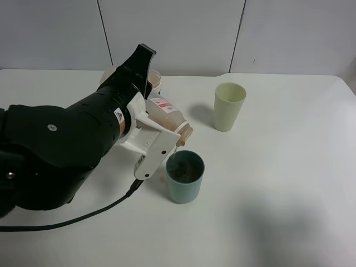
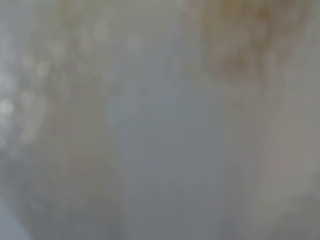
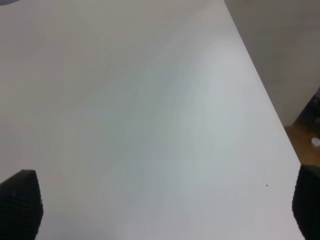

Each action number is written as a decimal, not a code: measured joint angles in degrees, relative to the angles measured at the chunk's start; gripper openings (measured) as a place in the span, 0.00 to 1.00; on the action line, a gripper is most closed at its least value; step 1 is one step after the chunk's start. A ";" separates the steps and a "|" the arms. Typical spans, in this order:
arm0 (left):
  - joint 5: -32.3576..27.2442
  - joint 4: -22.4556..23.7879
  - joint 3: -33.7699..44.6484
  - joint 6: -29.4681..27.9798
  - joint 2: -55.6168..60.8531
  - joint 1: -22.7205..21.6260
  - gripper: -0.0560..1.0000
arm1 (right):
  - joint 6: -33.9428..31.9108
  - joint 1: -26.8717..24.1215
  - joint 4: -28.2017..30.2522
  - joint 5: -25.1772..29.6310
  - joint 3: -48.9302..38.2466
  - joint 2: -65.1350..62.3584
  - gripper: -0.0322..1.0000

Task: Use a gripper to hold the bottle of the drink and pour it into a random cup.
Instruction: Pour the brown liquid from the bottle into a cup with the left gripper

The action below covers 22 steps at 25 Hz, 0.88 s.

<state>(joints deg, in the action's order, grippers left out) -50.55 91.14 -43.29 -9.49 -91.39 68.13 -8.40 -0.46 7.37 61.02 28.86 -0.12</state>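
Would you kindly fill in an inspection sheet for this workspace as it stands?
Surface: white table.
Job's things: bottle tilted, mouth over teal cup; dark drink in that cup.
Clutter: pale green cup upright, standing apart; another cup mostly hidden behind the left arm.
Grippers: left gripper shut on bottle; right gripper open over bare table.
Cables: black cable runs from left arm across table.
Surroundings: grey wall panels; nothing else seen.
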 joint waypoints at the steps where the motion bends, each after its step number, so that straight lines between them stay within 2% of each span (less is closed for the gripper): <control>1: -0.33 0.04 0.00 0.00 0.00 0.17 0.37 | 0.00 0.00 0.00 0.00 0.00 0.00 1.00; 22: -2.43 2.37 0.00 2.50 0.00 0.44 0.37 | 0.00 0.00 0.00 0.00 0.00 0.00 1.00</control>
<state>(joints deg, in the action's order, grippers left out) -52.98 93.50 -43.29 -6.99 -91.39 68.57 -8.40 -0.46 7.37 61.02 28.86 -0.12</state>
